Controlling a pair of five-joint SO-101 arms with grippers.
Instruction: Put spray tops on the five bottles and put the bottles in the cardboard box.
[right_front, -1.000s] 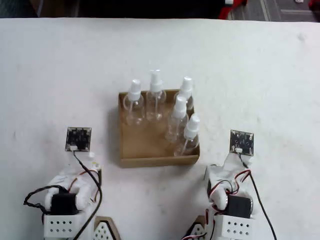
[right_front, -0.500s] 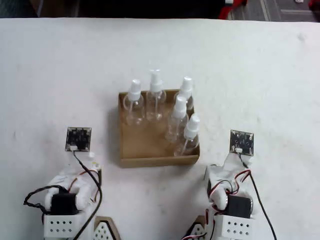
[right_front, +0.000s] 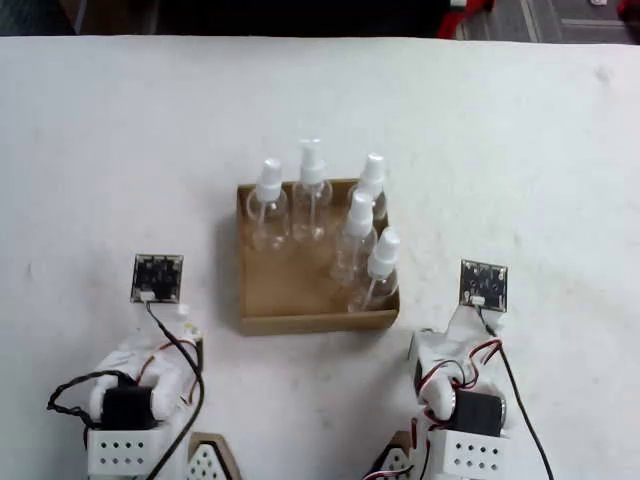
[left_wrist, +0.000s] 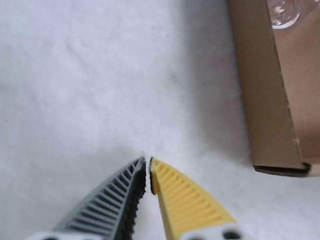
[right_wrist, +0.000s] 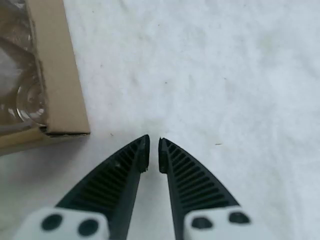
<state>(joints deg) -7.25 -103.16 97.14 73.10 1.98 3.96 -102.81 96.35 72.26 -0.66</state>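
Nearest, the left arm and right arm sit at the table's front edge, either side of the cardboard box.

The left wrist view shows the left gripper closed and empty, grey and yellow tips touching above bare table beside a box wall. The right wrist view shows the right gripper all but closed and empty, a thin slit between its black tips, near a box corner.

Farther back, the high view shows five bottles upright inside the box, each carrying a white spray top, grouped toward its far and right-arm sides.
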